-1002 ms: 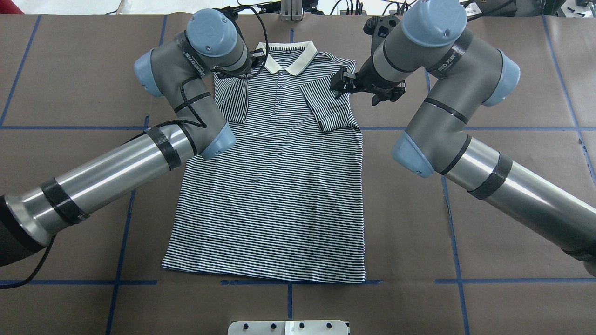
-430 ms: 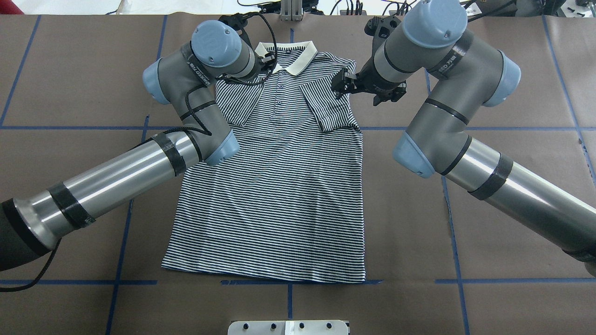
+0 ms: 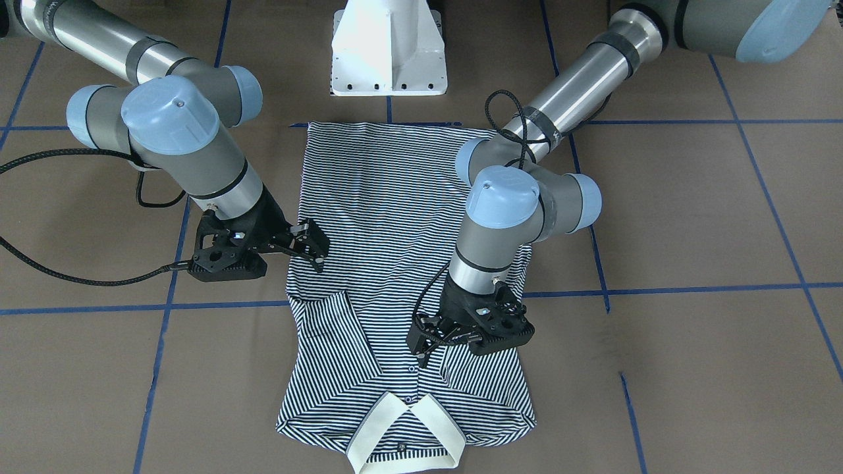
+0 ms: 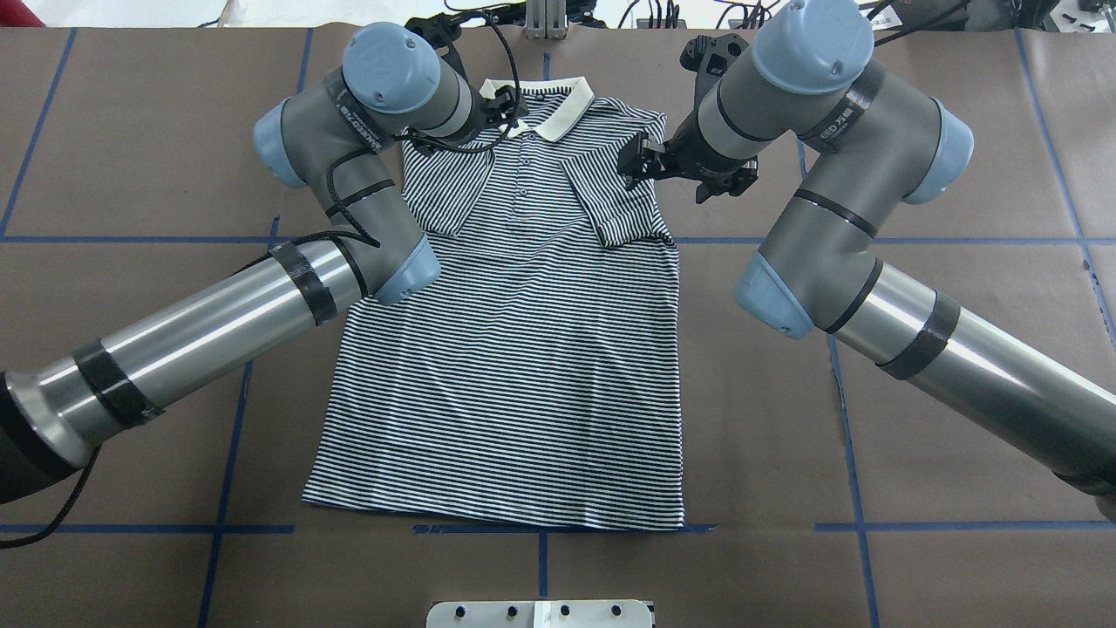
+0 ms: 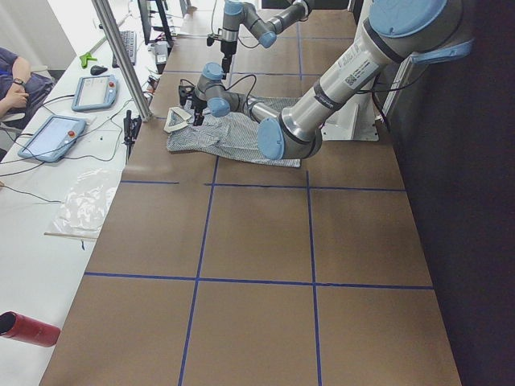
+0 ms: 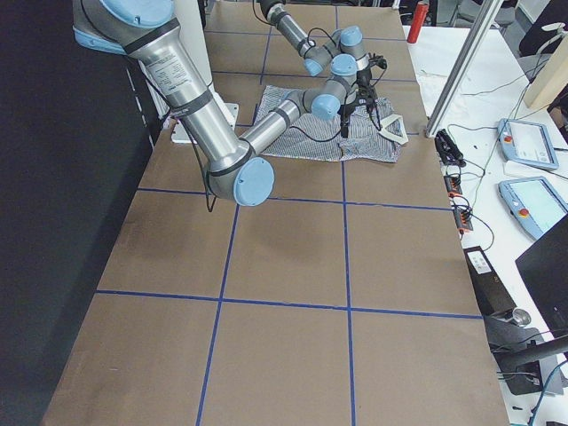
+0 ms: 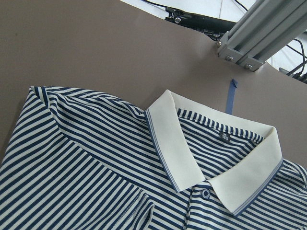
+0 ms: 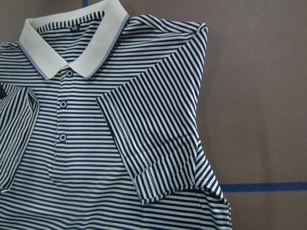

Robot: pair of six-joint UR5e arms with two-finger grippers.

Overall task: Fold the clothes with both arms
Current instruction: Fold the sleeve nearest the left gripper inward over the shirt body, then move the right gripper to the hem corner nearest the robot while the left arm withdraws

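**Left gripper** [image 3: 421, 349]: over the chest near the collar [image 4: 540, 109]. Fingers seem parted, and no cloth is in them.

**Shirt** [image 4: 514, 366]: flat and face up in the middle of the table [image 4: 942, 262], collar away from the robot. Both sleeves [image 4: 615, 205] are folded in over the chest. It is probably a light, limp knit with some grip (likely to sag and drag if lifted at one point). Best pinched at the shoulder and hem [image 4: 488, 516] corners, one arm per side.

**Right gripper** [image 4: 634, 155]: above the right sleeve, fingers wide apart, empty.

**Room**: wide table on both flanks of the shirt. The hem edge lies toward the robot.
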